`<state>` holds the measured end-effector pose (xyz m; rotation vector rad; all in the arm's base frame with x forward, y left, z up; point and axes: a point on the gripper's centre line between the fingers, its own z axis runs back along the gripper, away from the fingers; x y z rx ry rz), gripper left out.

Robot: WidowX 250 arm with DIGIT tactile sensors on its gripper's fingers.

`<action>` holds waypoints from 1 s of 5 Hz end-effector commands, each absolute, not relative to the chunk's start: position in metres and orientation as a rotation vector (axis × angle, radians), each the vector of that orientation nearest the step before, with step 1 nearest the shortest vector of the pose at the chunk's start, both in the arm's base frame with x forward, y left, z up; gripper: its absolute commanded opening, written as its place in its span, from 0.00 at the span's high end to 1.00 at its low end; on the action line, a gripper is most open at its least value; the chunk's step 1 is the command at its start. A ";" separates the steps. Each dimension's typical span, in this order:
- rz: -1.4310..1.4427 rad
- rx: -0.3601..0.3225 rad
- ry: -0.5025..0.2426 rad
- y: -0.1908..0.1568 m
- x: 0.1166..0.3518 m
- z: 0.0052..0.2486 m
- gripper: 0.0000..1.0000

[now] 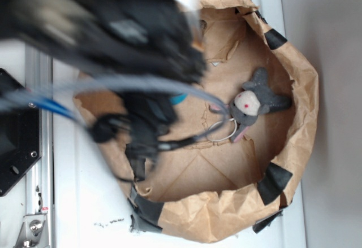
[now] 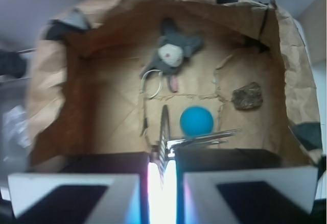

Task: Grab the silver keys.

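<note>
The silver keys (image 2: 204, 138) hang between my fingers in the wrist view. Their thin wire ring (image 2: 164, 124) stands edge-on and the key blades stick out to the right. My gripper (image 2: 162, 156) is shut on them, with only a narrow bright slit between the black pads. It hovers over the near part of the brown paper floor. In the exterior view my blurred black arm (image 1: 124, 44) covers the left of the paper nest and hides the keys.
A blue ball (image 2: 196, 121) lies just beyond the keys. A grey plush toy (image 2: 172, 53) with its own pale ring (image 2: 152, 83) lies farther back. A brown rock (image 2: 247, 96) sits to the right. Crumpled paper walls (image 2: 294, 60) with black tape patches enclose everything.
</note>
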<state>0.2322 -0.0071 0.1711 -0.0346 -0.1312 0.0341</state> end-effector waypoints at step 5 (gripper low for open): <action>-0.003 -0.029 -0.103 -0.028 0.244 0.138 1.00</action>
